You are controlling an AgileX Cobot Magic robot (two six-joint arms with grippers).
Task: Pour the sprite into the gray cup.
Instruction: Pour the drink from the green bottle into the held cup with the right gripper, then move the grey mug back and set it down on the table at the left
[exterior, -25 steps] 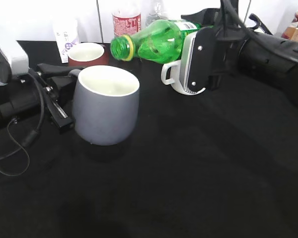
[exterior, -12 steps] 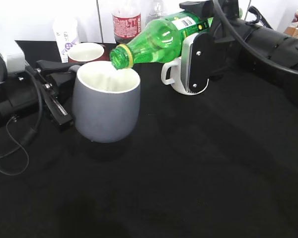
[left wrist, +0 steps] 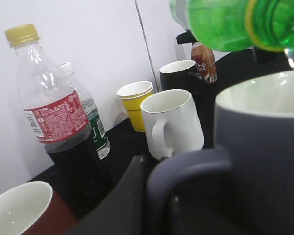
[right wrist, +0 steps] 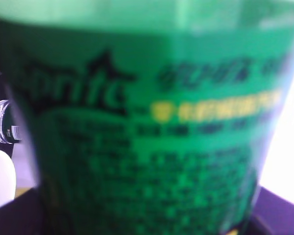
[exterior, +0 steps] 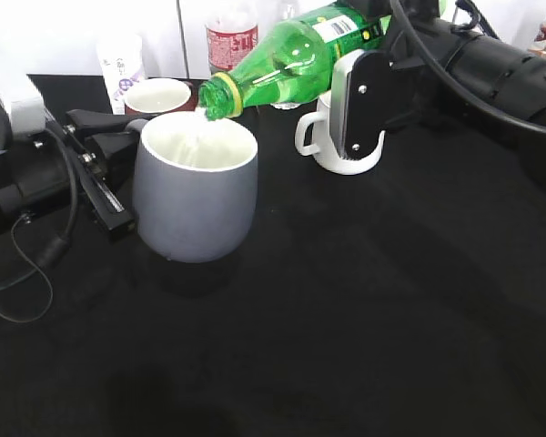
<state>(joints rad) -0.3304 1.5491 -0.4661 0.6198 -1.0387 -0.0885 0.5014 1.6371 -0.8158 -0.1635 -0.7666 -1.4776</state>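
Note:
The sprite [exterior: 296, 56] is a bright green bottle, tilted with its open mouth down-left over the rim of the gray cup [exterior: 196, 196]. A thin clear stream falls from the mouth into the cup's white inside. My right gripper [exterior: 366, 56] is shut on the bottle's lower body; the green label fills the right wrist view [right wrist: 147, 127]. My left gripper [exterior: 116, 168] is shut on the cup's loop handle [left wrist: 191, 169]. The left wrist view shows the cup wall [left wrist: 264, 147] and the bottle neck [left wrist: 225, 19] above it.
Behind the cup stand a brick-red mug [exterior: 159, 96], a cola bottle [exterior: 232, 36] and a white carton [exterior: 120, 59]. A white mug [exterior: 328, 141] sits under the right arm. The left wrist view also shows yellow paper cups [left wrist: 136, 98], a black mug [left wrist: 181, 81] and a clear bottle [left wrist: 95, 125].
The right gripper has raised the bottle's base and moved its mouth left and down over the cup rim. Liquid now streams out. The left gripper and cup have moved up slightly.

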